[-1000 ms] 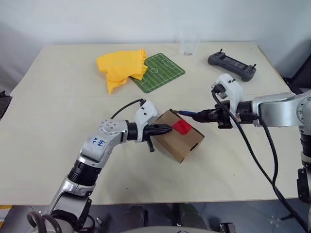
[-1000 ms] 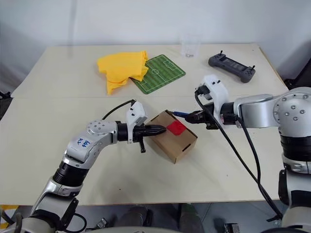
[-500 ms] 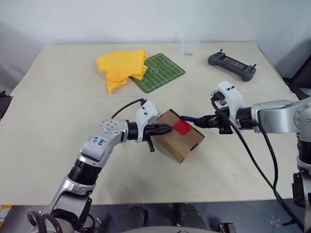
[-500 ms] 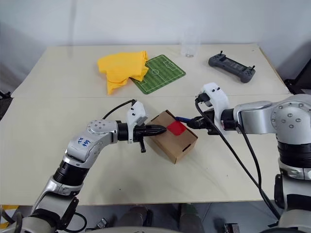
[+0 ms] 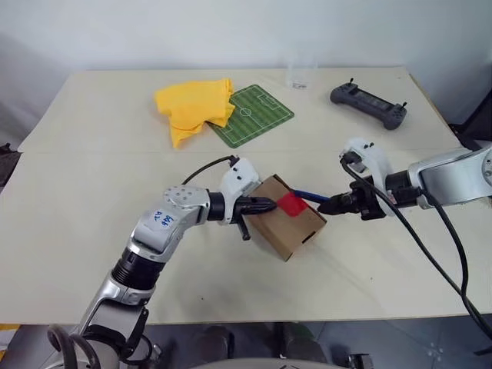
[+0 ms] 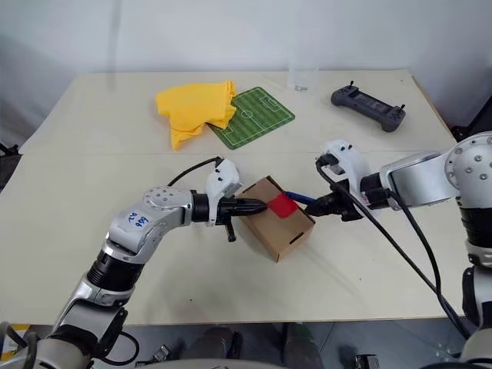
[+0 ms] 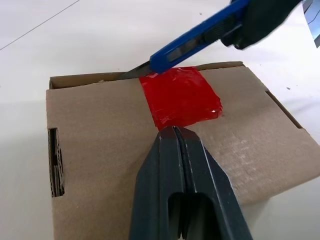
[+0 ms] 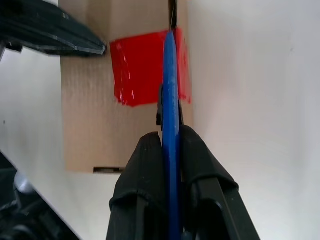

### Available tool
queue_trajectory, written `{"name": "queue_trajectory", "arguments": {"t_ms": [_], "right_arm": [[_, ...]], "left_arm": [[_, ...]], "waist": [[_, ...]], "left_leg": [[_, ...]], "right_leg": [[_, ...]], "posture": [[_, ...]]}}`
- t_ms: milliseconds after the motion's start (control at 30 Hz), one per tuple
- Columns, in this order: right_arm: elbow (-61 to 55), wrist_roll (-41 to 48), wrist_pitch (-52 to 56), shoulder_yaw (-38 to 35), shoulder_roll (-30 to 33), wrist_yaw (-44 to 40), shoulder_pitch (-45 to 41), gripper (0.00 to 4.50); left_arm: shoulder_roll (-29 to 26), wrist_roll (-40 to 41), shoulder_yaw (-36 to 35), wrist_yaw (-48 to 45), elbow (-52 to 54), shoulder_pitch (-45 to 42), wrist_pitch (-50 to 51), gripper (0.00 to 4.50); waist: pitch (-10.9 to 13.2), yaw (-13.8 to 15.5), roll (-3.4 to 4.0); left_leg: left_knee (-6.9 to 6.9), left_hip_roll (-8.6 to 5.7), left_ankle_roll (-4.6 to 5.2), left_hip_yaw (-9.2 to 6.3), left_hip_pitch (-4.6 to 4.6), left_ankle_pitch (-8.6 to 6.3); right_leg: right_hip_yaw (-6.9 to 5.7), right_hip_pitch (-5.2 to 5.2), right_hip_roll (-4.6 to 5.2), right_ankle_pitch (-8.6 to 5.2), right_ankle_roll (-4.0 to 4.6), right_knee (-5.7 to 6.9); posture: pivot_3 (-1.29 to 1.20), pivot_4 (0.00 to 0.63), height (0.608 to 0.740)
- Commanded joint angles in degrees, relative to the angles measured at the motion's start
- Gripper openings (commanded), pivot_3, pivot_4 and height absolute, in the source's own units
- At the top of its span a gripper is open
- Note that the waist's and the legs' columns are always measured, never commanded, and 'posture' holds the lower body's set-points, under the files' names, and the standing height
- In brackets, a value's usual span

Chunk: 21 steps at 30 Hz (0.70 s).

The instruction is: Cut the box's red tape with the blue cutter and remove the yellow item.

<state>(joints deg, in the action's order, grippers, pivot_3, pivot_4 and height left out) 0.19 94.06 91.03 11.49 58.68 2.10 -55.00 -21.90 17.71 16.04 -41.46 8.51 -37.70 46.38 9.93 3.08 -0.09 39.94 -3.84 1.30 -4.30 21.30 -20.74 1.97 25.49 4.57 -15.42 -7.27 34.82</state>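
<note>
The brown cardboard box lies at the table's middle with its flaps closed; a red tape patch bridges the top edge. My left gripper is shut, its tip pressed on the box top just short of the tape. My right gripper is shut on the blue cutter. The cutter's blade tip rests at the box's upper edge beside the tape, seen along its length in the right wrist view. The yellow item is in plain view.
A yellow cloth and a green football-pitch mat lie at the back. A clear cup and a black controller sit further right at the back.
My right arm has drawn back toward the right and dipped, pulling the cutter along the box's edge by the tape. The left gripper has stayed on the box.
</note>
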Motion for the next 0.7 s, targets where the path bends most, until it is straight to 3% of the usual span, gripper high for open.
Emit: {"name": "queue_trajectory", "arguments": {"t_ms": [33,700], "right_arm": [[1.0,4.5,1.5,2.9,2.2,1.2,-1.2,0.10],[6.7,11.2,1.5,22.4,7.1,0.3,-14.5,0.10]], "left_arm": [[-0.2,-1.8,3.2,1.1,-1.6,1.9,3.7,0.00],[0.4,-1.8,3.9,3.4,-0.7,2.9,4.4,0.00]], "waist": [[0.0,0.0,0.00],[0.0,0.1,0.01]], "left_leg": [[0.00,0.00,0.00,0.00,0.00,0.00],[-0.03,-0.02,0.01,-0.10,0.02,-0.01]], "right_leg": [[0.01,-0.01,0.00,0.00,0.00,0.00],[0.02,-0.05,0.04,0.00,0.01,-0.13]], "posture": [[0.00,0.150,0.740],[0.00,0.150,0.740]]}}
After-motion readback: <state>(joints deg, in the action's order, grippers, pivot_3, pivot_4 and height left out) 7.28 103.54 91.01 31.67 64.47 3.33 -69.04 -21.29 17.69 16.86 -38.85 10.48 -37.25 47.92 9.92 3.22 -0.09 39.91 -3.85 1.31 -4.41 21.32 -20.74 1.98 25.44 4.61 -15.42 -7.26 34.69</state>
